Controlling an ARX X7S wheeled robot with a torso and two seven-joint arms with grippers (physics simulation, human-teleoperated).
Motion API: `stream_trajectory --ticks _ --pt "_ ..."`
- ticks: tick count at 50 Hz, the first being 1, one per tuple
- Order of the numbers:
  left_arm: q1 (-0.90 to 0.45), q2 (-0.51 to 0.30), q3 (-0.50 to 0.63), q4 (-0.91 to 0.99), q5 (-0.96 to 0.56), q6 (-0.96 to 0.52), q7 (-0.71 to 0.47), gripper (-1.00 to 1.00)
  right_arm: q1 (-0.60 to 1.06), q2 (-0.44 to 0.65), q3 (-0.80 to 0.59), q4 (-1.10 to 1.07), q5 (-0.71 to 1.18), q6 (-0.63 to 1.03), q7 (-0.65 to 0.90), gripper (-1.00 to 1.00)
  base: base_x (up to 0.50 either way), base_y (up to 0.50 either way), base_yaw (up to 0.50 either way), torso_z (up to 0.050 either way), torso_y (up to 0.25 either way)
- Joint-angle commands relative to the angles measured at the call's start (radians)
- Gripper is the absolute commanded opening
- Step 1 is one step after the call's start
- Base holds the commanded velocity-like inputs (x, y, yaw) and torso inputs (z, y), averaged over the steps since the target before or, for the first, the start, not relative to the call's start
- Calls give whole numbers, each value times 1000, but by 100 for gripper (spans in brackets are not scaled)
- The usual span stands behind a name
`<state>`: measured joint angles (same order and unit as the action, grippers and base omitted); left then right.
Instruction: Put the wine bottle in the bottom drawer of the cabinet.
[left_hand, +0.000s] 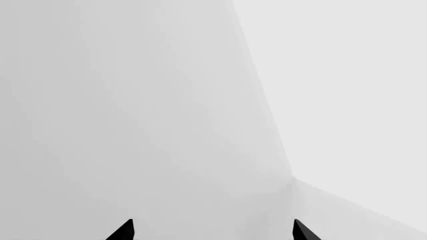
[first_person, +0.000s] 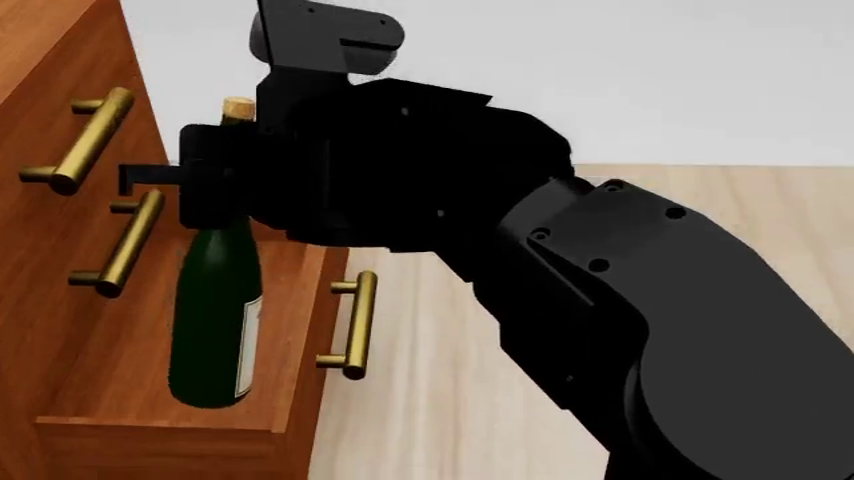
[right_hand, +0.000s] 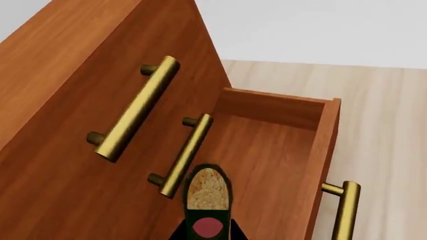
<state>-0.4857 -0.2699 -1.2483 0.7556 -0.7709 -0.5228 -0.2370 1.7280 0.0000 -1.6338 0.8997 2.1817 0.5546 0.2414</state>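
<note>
Pale wood tabletop (first_person: 441, 330), right arm fingers (first_person: 200, 180) seemingly gripping upright wine bottle (first_person: 214, 320) over open bottom drawer (first_person: 300, 330), left fingers (left_hand: 212, 231) apart.

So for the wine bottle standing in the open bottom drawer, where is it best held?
At the narrow neck just under the cork, coming from the open room side. The wine bottle stands upright in the bottom drawer, close to the cabinet front, and the right claw is already at the neck.

Pale plank tabletop (first_person: 441, 330) — plain white wall (first_person: 641, 70) behind, even light.
</note>
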Motion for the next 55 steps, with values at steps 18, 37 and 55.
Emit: stream_trajectory --ticks 18,37,55 --pt "9 0 26 -3 26 20 8 100 54 0 30 -27 -55 -49 -11 -100 0 0 0 1 -192" --pt "15 -2 22 3 13 22 3 100 77 0 33 -84 -79 -102 28 -100 0 0 0 1 -193" --pt "17 0 26 -3 15 31 2 100 -18 0 30 -32 -124 -37 89 -100 0 0 0 1 -192"
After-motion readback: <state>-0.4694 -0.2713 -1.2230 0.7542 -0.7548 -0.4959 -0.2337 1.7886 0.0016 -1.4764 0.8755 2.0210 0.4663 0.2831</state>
